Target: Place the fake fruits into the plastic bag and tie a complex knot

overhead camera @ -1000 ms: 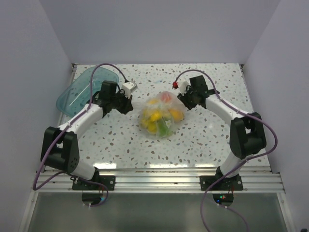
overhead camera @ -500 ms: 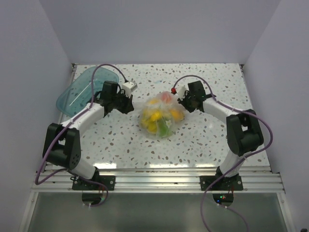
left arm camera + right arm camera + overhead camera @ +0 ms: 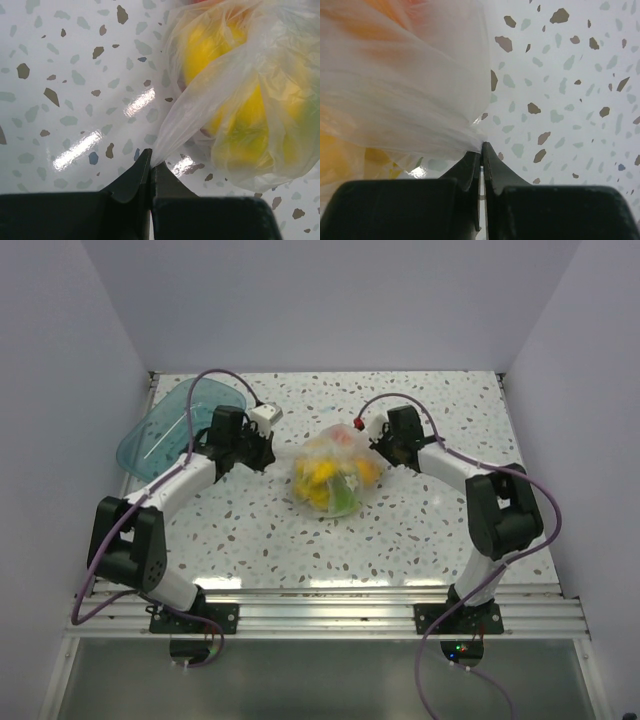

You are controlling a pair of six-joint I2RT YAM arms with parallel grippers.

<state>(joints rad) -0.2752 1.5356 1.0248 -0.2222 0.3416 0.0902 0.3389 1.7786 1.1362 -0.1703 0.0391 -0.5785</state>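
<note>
Speckled bench (image 3: 420,530), top view: plastic bag (image 3: 336,446) sits mid-bench between both arms with the fake fruits (image 3: 322,482) inside. Teal tray (image 3: 165,430) at far left. Left wrist view: left jaws pinched fully shut on a stretched flap of the bag, yellow fruit showing through the film. Right wrist view: right jaws closed tight on bunched bag film at the tips, with an orange blur behind it.
</note>
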